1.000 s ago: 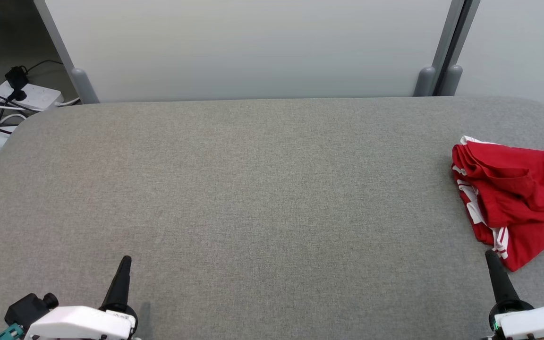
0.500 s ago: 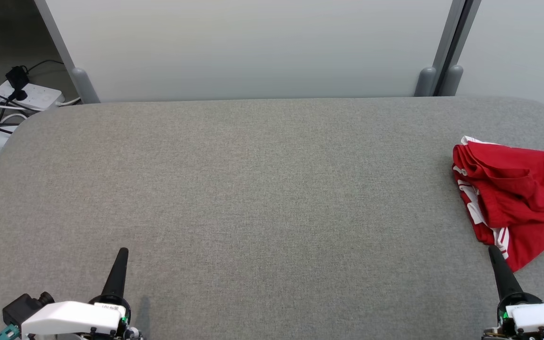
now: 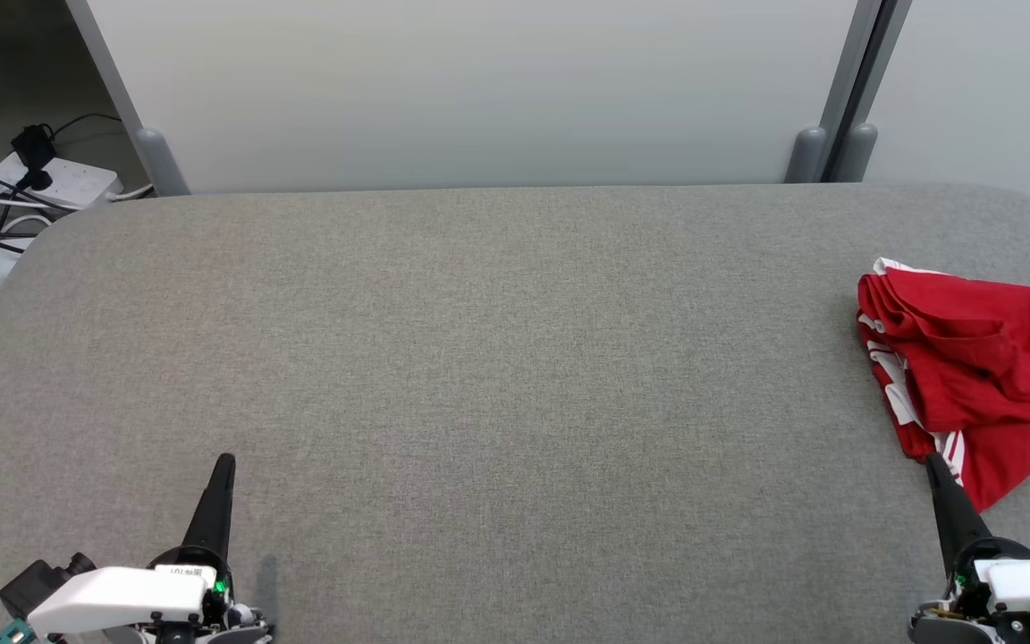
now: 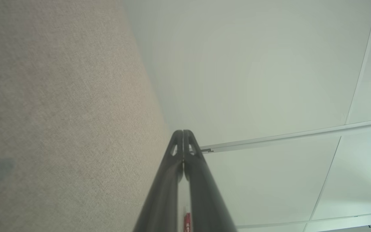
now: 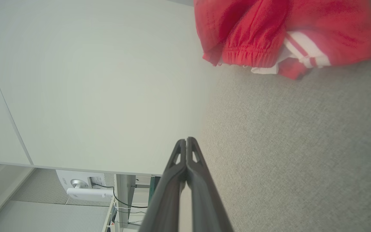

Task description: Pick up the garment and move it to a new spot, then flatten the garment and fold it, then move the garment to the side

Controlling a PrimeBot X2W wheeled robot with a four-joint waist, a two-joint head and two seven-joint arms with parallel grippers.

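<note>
The garment [image 3: 980, 376] is laid at the worktop's [image 3: 479, 358] right edge, with the right claw [image 3: 933, 463] held just before it. The left claw [image 3: 223, 461] is held at the near left. A panel [image 3: 479, 89] is set behind.

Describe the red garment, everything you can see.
The red garment is soft fabric with white stripes and a gathered elastic band, loosely folded in a bundle. It lies at the right side of the grey table, running out of the head view. Nothing grips it; the shut right gripper points toward it, apart.

Apparently one garment [image 3: 971, 358], one table [image 3: 479, 358], four fingers [image 4: 163, 193]
</note>
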